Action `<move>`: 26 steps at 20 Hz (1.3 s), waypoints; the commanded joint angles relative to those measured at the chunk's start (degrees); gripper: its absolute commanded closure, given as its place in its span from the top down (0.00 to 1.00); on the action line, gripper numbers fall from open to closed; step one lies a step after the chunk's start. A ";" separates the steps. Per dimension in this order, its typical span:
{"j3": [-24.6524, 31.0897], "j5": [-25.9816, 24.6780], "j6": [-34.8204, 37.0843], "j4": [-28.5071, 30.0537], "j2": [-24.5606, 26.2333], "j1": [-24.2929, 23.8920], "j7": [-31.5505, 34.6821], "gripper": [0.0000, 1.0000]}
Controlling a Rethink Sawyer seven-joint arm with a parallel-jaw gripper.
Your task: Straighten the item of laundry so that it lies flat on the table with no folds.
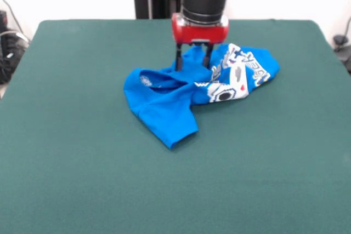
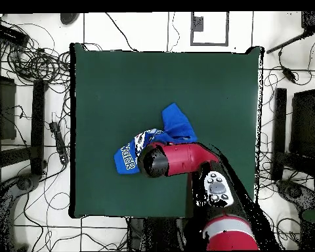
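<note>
Your bright blue short-sleeved T-shirt with the white pixel print lies crumpled near the middle of the dark green felt-covered counter, one sleeve folded toward the front (print side bunched up at one end). Your black two-fingered end effector stands on the shirt's far edge, fingers apart, with blue cloth showing between them.

Red arm; black wrist band; dark pincer.
</note>
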 commanded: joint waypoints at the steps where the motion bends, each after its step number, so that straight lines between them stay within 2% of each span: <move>1: 3.52 3.13 -0.16 -5.29 6.07 3.16 7.92 1.00; 7: 4.22 6.19 1.41 -7.51 6.49 5.70 9.81 1.00; 14: 1.00 11.16 1.97 -9.21 6.35 11.36 14.38 1.00; 26: -2.11 19.40 1.70 -11.22 7.79 17.37 16.26 1.00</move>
